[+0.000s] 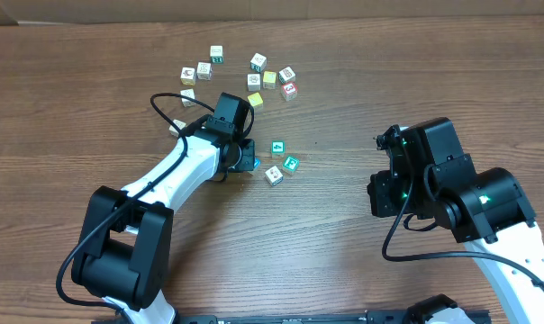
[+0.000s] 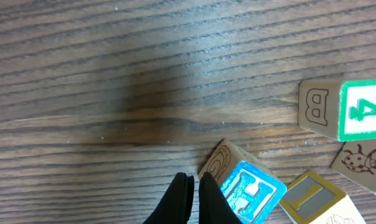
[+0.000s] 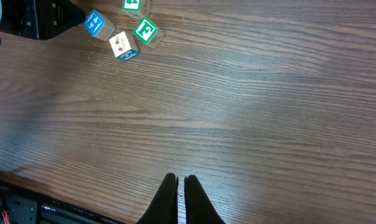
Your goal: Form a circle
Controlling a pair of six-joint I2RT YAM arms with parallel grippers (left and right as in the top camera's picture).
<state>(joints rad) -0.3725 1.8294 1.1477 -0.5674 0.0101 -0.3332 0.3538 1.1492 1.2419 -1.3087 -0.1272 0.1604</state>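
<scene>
Wood grain in long matte brown streaks covers the desk (image 1: 344, 234). Nearest, the right tool (image 3: 180, 182) hangs over bare boards, its black tapered fingers pressed together on nothing. Farther and to the left, the left tool (image 2: 195, 182) is likewise pinched shut and empty, its tips just beside a blue-faced cube (image 2: 253, 194). The overhead view hides those tips under the wrist housing; both wrist views show them. That cube belongs to the circle (image 1: 288, 164), four small square-edged cubes of pale wood with printed faces, set close together near the desk's middle. The left wrist view shows a green 4 and a ladybird outline there, the right wrist view a green F. Farthest, loose cubes (image 1: 255, 80) in white, yellow and red lie scattered, seen from overhead alone.
</scene>
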